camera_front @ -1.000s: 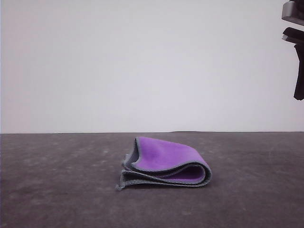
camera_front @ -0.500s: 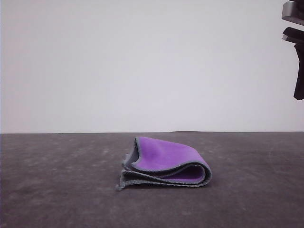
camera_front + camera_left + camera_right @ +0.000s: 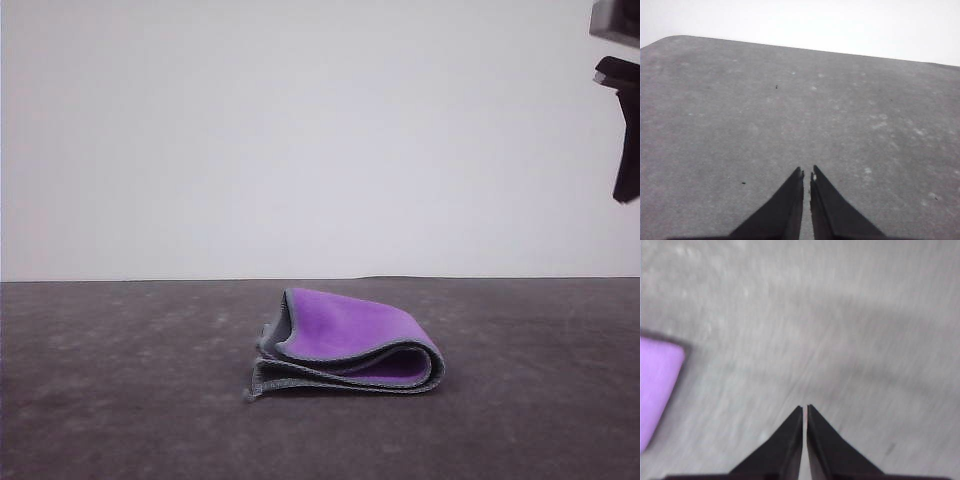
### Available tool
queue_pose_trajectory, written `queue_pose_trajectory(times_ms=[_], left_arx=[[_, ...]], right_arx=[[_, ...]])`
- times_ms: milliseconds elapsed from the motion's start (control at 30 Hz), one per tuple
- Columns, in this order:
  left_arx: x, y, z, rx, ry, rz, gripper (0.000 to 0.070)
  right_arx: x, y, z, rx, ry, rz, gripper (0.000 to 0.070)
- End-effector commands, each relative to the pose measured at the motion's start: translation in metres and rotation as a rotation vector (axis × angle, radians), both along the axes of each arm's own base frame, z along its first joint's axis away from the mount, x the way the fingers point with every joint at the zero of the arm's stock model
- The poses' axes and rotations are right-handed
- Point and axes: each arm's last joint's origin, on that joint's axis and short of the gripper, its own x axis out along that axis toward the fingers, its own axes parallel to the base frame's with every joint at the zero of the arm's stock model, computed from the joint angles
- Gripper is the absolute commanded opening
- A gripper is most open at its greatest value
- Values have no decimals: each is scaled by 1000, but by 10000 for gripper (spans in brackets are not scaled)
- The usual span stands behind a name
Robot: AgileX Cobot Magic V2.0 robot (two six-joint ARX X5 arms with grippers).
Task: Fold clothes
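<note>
The clothes [image 3: 348,343] lie folded into a small bundle in the middle of the dark table, purple face up and on the outside, with the grey hem along the edges. One purple corner of the clothes [image 3: 657,390] shows in the blurred right wrist view, off to the side of my right gripper [image 3: 804,409]. That gripper is shut with nothing in it, high above the table; its dark finger [image 3: 627,150] hangs at the right edge of the front view. My left gripper [image 3: 806,173] is shut and empty over bare table.
The dark grey table [image 3: 120,400] stretches wide around the bundle, with a plain white wall [image 3: 300,130] behind its far edge. The table's far edge and a rounded corner [image 3: 670,40] show in the left wrist view.
The right arm has barely moved at the right edge of the front view. The folded bundle has not moved.
</note>
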Motion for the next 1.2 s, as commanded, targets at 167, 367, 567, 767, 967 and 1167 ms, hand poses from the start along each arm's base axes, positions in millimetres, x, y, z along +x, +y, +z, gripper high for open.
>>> queue_pose_trajectory(times_ms=[167, 367, 567, 767, 967, 1167], left_arx=[[1, 0, -8, -4, 26, 1, 17], [1, 0, -8, -4, 26, 1, 17], [1, 0, -7, -4, 26, 1, 17], [1, 0, -7, -4, 26, 1, 17], [1, 0, -7, -4, 26, 1, 17], [1, 0, -7, -4, 26, 1, 17]], right_arx=[[-38, -3, 23, -50, -346, 25, 9], [-88, -11, 1, -89, -557, -17, 9], [-124, -12, -32, -97, -675, -47, 9], [-138, -14, -67, -69, -691, -149, 9], [-139, -15, -92, -64, -671, -200, 9], [-140, -14, -106, -67, -667, -226, 9]])
